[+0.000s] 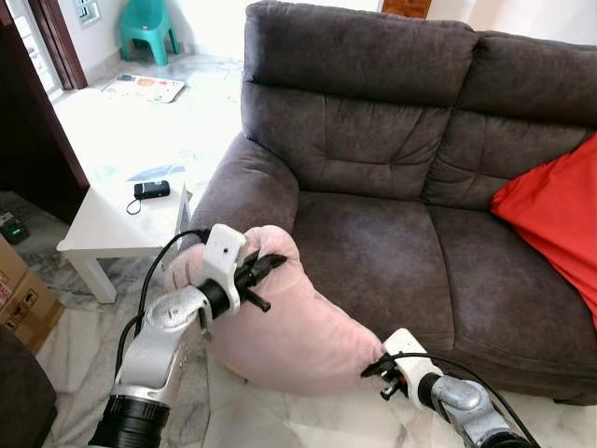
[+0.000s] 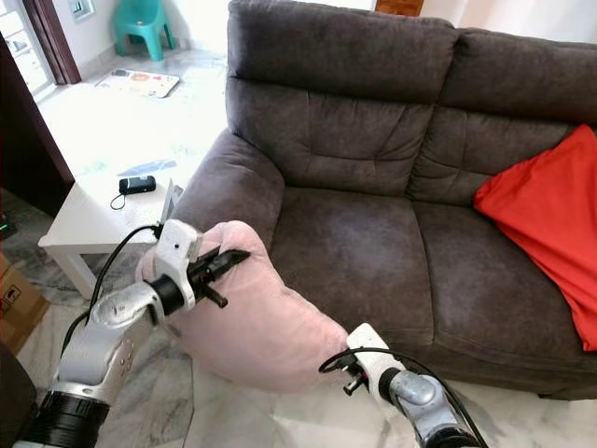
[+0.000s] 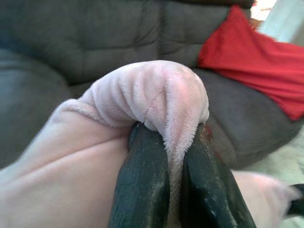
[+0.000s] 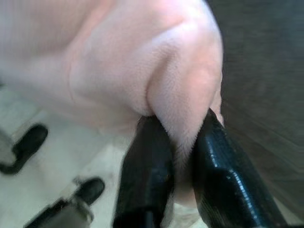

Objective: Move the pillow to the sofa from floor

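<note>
A pale pink plush pillow (image 1: 298,327) hangs off the floor in front of the dark grey sofa (image 1: 392,252), level with the seat's front edge near the left armrest. My left gripper (image 1: 264,268) is shut on the pillow's upper left corner; in the left wrist view a fold of pink fabric (image 3: 175,128) is pinched between the two black fingers (image 3: 142,185). My right gripper (image 1: 375,368) is shut on the pillow's lower right corner, and in the right wrist view the plush (image 4: 183,114) bulges out between its fingers (image 4: 223,175).
A red cushion (image 1: 560,215) leans on the right end of the sofa. A low white table (image 1: 117,224) with a small black device (image 1: 151,189) stands left of the armrest. Cardboard boxes (image 1: 19,294) sit at far left, a teal plastic chair (image 1: 147,28) far back. Marble floor lies below.
</note>
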`<state>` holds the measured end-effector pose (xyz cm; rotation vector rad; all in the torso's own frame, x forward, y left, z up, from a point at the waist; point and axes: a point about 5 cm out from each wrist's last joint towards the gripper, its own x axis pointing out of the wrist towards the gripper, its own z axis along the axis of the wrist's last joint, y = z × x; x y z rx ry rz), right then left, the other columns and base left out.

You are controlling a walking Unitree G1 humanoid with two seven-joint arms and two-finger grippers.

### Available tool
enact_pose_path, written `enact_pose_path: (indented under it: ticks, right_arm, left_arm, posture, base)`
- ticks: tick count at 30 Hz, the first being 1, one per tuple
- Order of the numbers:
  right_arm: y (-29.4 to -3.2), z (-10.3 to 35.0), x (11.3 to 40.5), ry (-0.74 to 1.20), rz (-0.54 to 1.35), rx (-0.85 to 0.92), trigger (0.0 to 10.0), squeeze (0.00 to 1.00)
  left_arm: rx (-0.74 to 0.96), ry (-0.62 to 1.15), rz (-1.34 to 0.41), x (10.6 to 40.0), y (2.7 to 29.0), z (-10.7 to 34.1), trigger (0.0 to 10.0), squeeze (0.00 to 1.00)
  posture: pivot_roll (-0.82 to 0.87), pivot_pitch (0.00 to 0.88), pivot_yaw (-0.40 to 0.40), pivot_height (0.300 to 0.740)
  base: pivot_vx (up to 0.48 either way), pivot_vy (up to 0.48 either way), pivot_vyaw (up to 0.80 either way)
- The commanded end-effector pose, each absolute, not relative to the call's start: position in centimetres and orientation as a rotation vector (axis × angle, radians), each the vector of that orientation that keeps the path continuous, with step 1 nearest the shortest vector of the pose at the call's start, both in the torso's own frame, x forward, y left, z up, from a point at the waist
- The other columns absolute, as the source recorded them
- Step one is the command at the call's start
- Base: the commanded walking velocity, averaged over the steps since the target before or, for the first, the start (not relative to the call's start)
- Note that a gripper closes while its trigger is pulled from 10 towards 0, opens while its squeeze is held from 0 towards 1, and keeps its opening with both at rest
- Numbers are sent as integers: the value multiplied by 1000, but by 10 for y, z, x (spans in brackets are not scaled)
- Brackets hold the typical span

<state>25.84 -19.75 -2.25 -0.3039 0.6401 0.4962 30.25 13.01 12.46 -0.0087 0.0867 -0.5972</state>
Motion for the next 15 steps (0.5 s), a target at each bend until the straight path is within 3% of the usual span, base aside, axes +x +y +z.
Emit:
enact_pose_path:
  ticks: [1,6,7,10,15]
  right_arm:
    - [-204,-2,277,512,397,-281,0,0]
    - [-209,8,286,442,271,-245,0,0]
    - [-213,16,291,375,176,-238,10000,0]
    - [-214,28,296,270,43,-124,10000,0]
    - [-197,45,294,109,-19,-19,10000,0]
  left_arm:
    - [-17,63,-534,302,134,121,10000,0]
    - [2,68,-473,302,141,115,10000,0]
    - [20,79,-439,301,146,109,10000,0]
    - [14,65,-378,300,152,105,10000,0]
    - [31,-21,-244,303,160,110,10000,0]
  posture:
    - [117,0,-101,740]
    - [117,0,-101,740]
    - [117,0,-102,740]
    - [119,0,-106,740]
    - [119,0,-108,740]
  base:
    - [0,0,0]
    - [0,0,0]
    - [0,0,0]
    - [0,0,0]
    - [0,0,0]
